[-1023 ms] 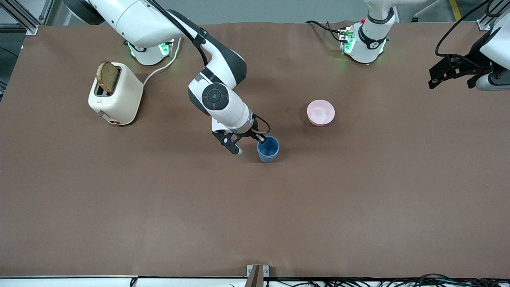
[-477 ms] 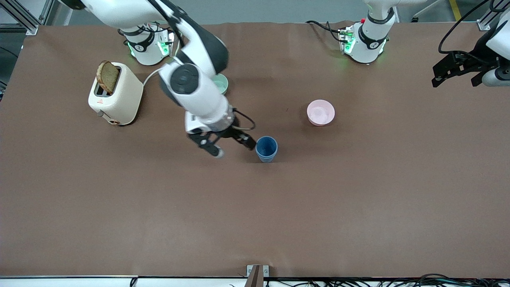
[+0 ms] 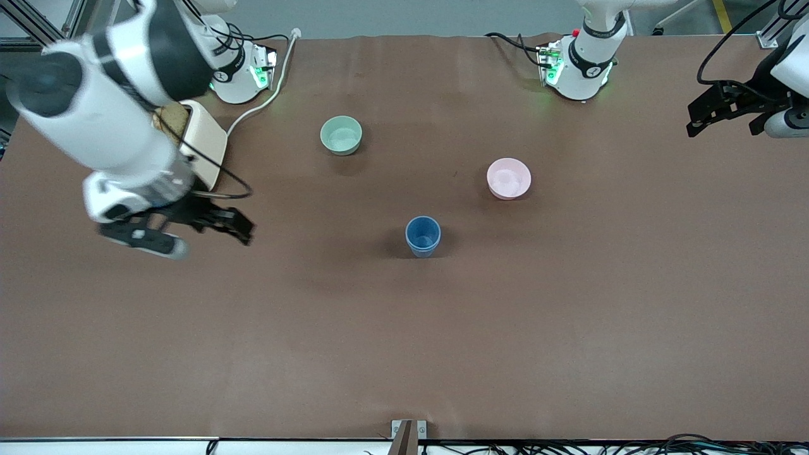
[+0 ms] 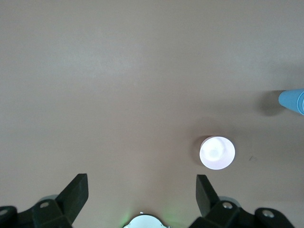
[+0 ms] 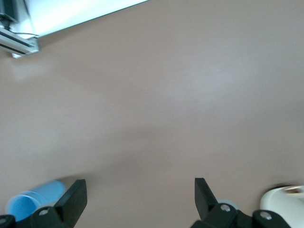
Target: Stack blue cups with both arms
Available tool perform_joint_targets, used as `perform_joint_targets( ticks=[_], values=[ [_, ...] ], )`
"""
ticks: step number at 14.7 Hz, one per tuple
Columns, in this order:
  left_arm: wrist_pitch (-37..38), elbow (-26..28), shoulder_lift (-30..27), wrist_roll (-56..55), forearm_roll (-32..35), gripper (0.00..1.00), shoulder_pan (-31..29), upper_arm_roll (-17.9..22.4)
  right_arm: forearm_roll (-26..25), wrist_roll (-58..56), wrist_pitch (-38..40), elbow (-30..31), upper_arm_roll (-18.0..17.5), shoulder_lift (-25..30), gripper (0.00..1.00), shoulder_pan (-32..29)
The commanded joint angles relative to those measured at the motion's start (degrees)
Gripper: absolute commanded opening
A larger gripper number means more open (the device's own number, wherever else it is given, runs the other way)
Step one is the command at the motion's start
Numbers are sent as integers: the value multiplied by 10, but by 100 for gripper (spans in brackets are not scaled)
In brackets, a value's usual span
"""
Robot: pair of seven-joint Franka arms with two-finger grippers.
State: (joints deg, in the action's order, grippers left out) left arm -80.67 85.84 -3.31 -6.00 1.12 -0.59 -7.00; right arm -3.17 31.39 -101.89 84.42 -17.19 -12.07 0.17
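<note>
I see the blue cups [image 3: 423, 236] standing upright on the brown table [image 3: 569, 328], one inside the other as far as I can tell, and I take this stack as my landmark. The pink bowl [image 3: 509, 178] is near the stack, farther from the front camera and toward the left arm's end of the table. The green bowl [image 3: 341, 135] is farther still from the camera than the stack, toward the right arm's end. The right gripper [image 3: 189, 230] is in the air over bare table, well apart from the stack toward the right arm's end, just in front of the toaster [image 3: 203, 144]; its fingers are apart and hold nothing. The left gripper [image 3: 727, 114] waits high at the left arm's end of the table, well apart from the stack, its fingers also spread and empty. In the left wrist view the pink bowl [image 4: 217, 152] shows beyond the tip of one of these fingers.
</note>
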Motion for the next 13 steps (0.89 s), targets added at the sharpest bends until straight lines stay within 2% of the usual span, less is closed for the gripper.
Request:
perform_joint_targets(
  ticks=[1, 5, 8, 10, 11, 13],
  values=[
    [10, -5, -5, 12, 11, 100, -6, -1, 1, -83, 57, 36, 10, 68, 100, -47],
    [19, -4, -3, 13, 6, 100, -1, -4, 5, -213, 116, 36, 93, 100, 100, -47],
    [19, -3, 3, 13, 4, 100, 1, -5, 12, -266, 152, 16, 140, 105, 100, -41],
    [19, -4, 2, 13, 2, 100, 2, -6, 29, -286, 185, -1, 210, 104, 100, 6],
    [19, -4, 1, 13, 2, 100, 3, -6, 39, -288, 186, -1, 223, 104, 100, 11],
    [20, -4, 2, 15, 2, 100, 4, -5, 45, -289, 187, -7, 222, 104, 100, -7]
  ],
)
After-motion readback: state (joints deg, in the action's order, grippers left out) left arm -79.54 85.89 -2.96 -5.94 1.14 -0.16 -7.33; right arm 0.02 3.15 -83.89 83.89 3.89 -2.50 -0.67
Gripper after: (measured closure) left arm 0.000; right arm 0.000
